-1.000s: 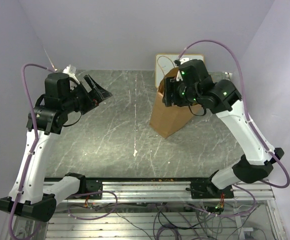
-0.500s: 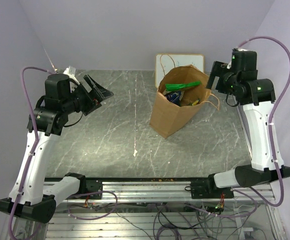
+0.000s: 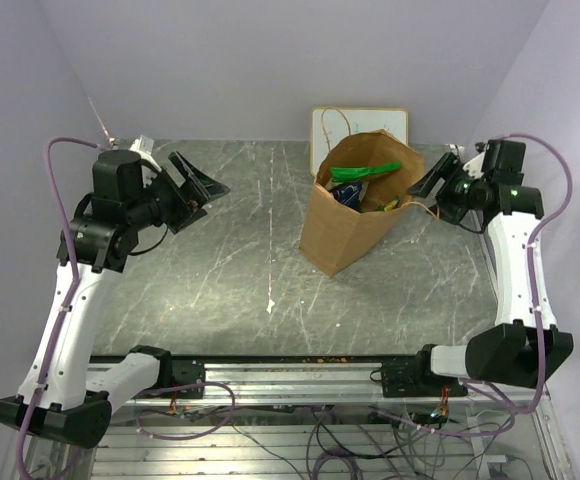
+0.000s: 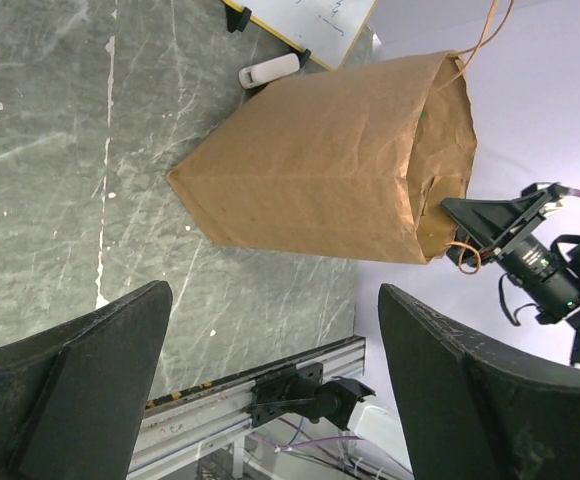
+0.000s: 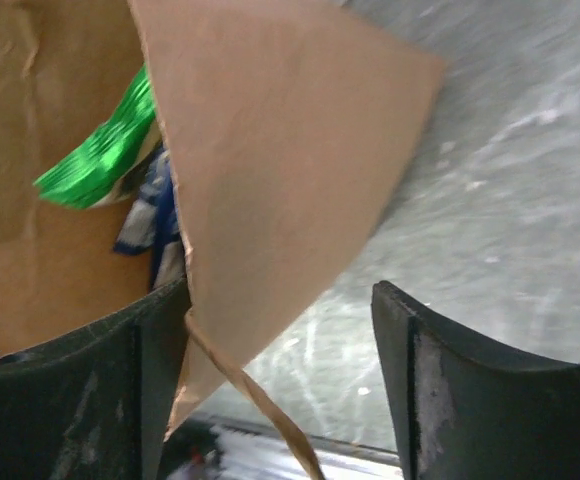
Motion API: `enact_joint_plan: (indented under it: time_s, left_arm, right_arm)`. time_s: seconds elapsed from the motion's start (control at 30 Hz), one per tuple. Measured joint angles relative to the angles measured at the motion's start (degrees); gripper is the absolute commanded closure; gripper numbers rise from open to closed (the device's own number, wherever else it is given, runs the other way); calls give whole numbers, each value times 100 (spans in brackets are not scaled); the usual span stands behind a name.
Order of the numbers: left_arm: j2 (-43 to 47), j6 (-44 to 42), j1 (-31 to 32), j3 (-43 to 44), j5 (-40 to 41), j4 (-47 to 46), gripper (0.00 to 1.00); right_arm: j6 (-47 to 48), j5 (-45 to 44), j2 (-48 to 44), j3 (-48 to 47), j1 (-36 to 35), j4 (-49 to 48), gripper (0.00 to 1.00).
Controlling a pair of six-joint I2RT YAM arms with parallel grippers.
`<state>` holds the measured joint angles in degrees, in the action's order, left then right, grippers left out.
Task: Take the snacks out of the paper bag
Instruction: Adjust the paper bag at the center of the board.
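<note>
The brown paper bag (image 3: 342, 225) stands open at the back right of the table, also seen from the side (image 4: 340, 160). Inside it lie the snacks: a green packet (image 3: 366, 172) (image 5: 100, 150) on top and a blue one (image 3: 348, 193) (image 5: 156, 215) under it. My right gripper (image 3: 428, 178) (image 5: 280, 390) is open at the bag's right rim. The bag wall (image 5: 280, 150) and a twisted handle (image 5: 260, 405) pass between its fingers, close to the left finger. My left gripper (image 3: 196, 184) (image 4: 275, 385) hangs open over the left of the table, far from the bag and holding nothing.
A small framed whiteboard (image 3: 362, 124) leans on the back wall behind the bag, with a white marker-like object (image 4: 270, 70) beside it. The table's right edge runs just past the right arm. A metal rail (image 3: 300, 372) lines the near edge.
My right arm came away from above the bag's mouth, swung up and to the right, then dropped to the bag's right rim. The left arm has stayed put.
</note>
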<state>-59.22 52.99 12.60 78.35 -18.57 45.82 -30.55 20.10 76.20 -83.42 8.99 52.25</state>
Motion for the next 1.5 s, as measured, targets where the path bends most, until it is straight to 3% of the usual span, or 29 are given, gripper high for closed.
enact_joint_plan:
  time_s: [0.17,0.33,0.57,1.1,1.23,1.4,1.5]
  left_arm:
    - [-116,-2,9,0,-33,-22,5]
    - [-199,0,37,2,-85,-63,5]
    - [-240,0,72,2,-129,-74,5]
    - [-138,-4,74,-2,-227,-114,5]
    - [-142,-28,74,-2,-234,-111,5]
    - [-142,-68,74,-2,-238,-103,5]
    - [-144,-90,74,-2,-240,-103,5]
  right_arm:
    - [-667,1174,-315,758,4,-640,34]
    - [-1086,1631,-647,767,4,-990,40]
    - [-1475,1606,-1027,789,4,-1283,50]
    - [-2708,1381,-1322,1388,4,-2660,51]
    - [-2872,1327,-1390,1484,4,-2894,63]
    - [-3150,1333,-1550,1655,4,-3230,94]
    - [-3195,1298,-1565,1631,4,-3233,100]
